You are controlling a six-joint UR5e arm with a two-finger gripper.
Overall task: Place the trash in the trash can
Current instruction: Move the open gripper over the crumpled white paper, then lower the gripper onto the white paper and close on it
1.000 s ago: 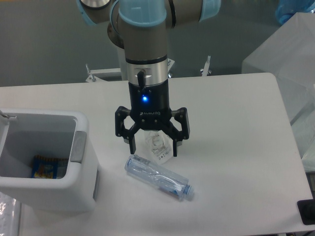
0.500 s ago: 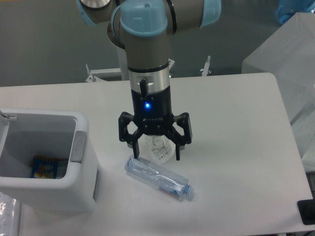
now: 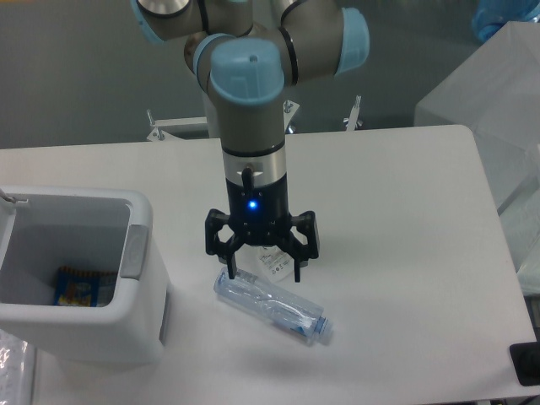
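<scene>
The scene is lit evenly and brightly from overhead. Soft shadows are cast beneath the gripper (image 3: 263, 275) and beside the trash can (image 3: 76, 278). Slight softness and mild glare are noted on the white table (image 3: 405, 253).

A white table (image 3: 405, 219) carries the trash can (image 3: 80, 278), crushed bottle (image 3: 270, 305) and crumpled wrapper (image 3: 268, 261).

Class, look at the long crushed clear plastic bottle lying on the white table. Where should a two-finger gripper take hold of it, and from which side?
Grip the long crushed clear plastic bottle around mid-body, coming straight down from above. It lies flat and diagonal, so the open gripper probably needs turning until its fingers straddle the narrow width.
</scene>
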